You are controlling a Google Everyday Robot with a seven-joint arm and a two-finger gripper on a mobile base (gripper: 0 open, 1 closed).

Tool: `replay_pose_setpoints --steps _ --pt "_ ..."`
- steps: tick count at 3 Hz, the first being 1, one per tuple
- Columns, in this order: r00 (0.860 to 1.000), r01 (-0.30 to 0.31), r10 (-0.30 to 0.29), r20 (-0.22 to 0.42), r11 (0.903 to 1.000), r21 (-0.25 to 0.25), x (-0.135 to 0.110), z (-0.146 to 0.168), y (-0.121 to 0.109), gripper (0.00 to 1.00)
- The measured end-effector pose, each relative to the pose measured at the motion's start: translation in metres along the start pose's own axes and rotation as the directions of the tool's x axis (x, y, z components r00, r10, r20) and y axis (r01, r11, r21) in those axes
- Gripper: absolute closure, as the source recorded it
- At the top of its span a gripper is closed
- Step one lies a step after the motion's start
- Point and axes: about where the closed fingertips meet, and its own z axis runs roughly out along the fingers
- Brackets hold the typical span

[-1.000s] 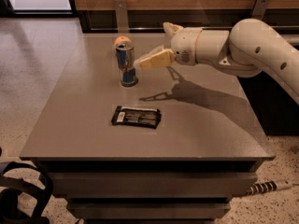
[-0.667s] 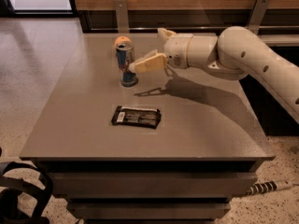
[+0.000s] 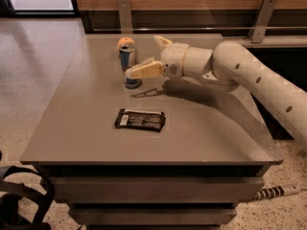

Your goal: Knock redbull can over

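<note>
The redbull can (image 3: 127, 60), blue and silver, stands upright on the grey table (image 3: 86, 128) toward the back left. My gripper (image 3: 142, 55) reaches in from the right on a white arm (image 3: 249, 75). It is open. Its tan lower finger (image 3: 144, 71) crosses in front of the can's lower part, and the upper finger (image 3: 161, 41) points up behind and to the right of the can.
A round orange fruit (image 3: 123, 41) sits just behind the can. A flat black snack wrapper (image 3: 140, 120) lies in front of it at mid table. A wooden wall with metal brackets (image 3: 125, 13) runs along the back. A power strip (image 3: 276, 192) lies on the floor at right.
My gripper has moved left across the table toward the can; the lower finger now reaches in front of the can. The can still stands.
</note>
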Motion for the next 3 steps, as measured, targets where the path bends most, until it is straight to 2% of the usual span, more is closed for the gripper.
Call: replay_pose_setpoints --steps 2,3 --pt "0.999 -0.045 0.046 0.027 0.9987 -0.026 0.003 0.003 0.019 0.0" --pt "0.996 -0.059 0.062 0.064 0.9975 -0.039 0.003 0.011 0.026 0.0"
